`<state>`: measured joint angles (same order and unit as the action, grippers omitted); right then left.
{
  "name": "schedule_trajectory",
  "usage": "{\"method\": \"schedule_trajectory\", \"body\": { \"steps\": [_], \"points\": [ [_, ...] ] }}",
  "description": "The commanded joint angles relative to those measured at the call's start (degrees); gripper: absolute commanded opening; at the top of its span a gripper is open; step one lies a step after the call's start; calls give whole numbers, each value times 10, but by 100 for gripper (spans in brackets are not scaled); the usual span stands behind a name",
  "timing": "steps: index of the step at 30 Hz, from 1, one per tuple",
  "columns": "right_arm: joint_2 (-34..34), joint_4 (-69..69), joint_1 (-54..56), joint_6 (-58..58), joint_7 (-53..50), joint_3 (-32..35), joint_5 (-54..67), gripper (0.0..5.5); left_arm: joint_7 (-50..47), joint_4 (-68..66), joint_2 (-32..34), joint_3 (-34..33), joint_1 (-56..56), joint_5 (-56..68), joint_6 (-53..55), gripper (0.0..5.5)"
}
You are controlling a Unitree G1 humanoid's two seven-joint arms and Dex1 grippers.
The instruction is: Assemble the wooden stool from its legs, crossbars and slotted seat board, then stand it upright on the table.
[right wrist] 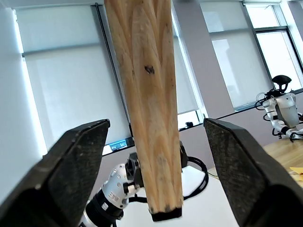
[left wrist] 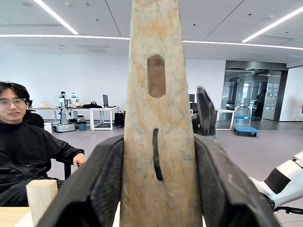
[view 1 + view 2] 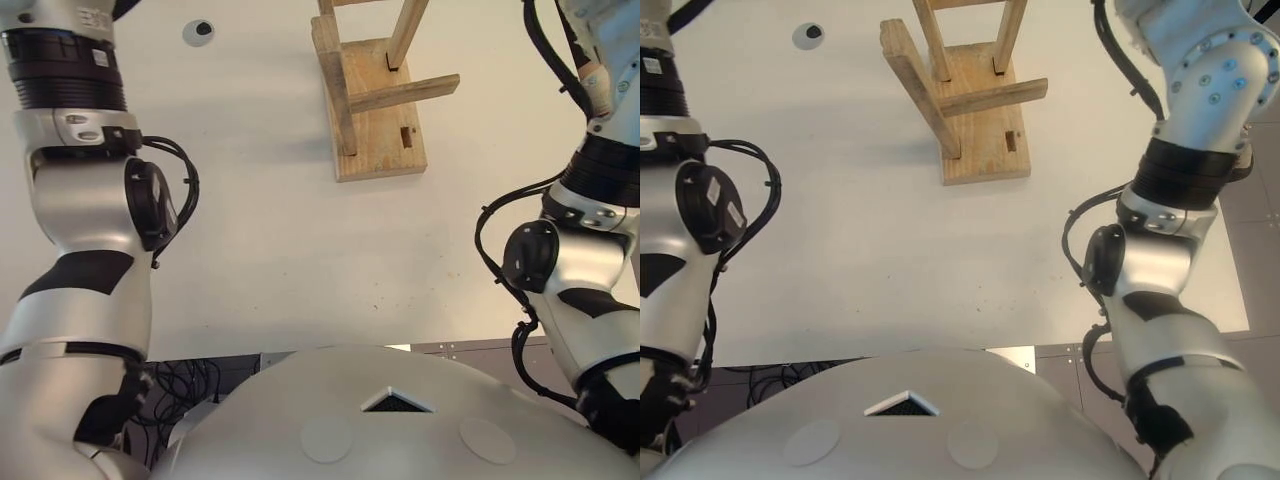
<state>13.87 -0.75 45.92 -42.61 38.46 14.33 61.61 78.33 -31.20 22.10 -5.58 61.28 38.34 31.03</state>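
Observation:
The partly built wooden stool lies at the far middle of the white table (image 3: 280,250). Its slotted seat board (image 3: 385,140) rests flat, a leg (image 3: 333,85) runs along its left edge, and a crossbar (image 3: 405,93) sticks out to the right. Further legs (image 3: 405,30) rise past the view's top edge, and both arms reach up there too. In the left wrist view my left gripper (image 2: 158,156) is shut on a slotted leg (image 2: 156,118), with both black fingers (image 2: 102,184) pressed against the wood. My right gripper (image 1: 156,156) stands open around the same leg (image 1: 147,94), with a gap between the wood and each finger (image 1: 71,165).
A small round grey disc (image 3: 199,32) lies on the table at the far left. The table's near edge (image 3: 300,350) runs just ahead of me, its right edge (image 3: 1230,250) beside my right arm. A pale wooden end (image 2: 41,198) shows beside the left gripper.

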Motion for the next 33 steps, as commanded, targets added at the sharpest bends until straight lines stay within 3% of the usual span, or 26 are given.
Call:
{"method": "schedule_trajectory", "body": {
  "steps": [1,11,21,27,28,33],
  "points": [
    [-7,-3,27,-2,-9,3,12,363,14,-5,0,2,17,-7,-1,202],
    [-21,-20,62,2,-13,-7,16,363,32,-3,6,6,12,-14,14,202],
    [-25,-30,71,6,5,-5,18,222,42,-9,7,4,14,-13,23,201],
    [-20,-37,70,20,13,-9,-3,215,34,-13,8,-2,17,-10,35,201],
    [-21,-39,68,26,12,-7,-7,213,24,-18,6,-3,19,-13,37,238],
    [-13,-44,53,59,10,0,-39,206,13,-21,22,-14,5,-15,43,292]
  ]
}}
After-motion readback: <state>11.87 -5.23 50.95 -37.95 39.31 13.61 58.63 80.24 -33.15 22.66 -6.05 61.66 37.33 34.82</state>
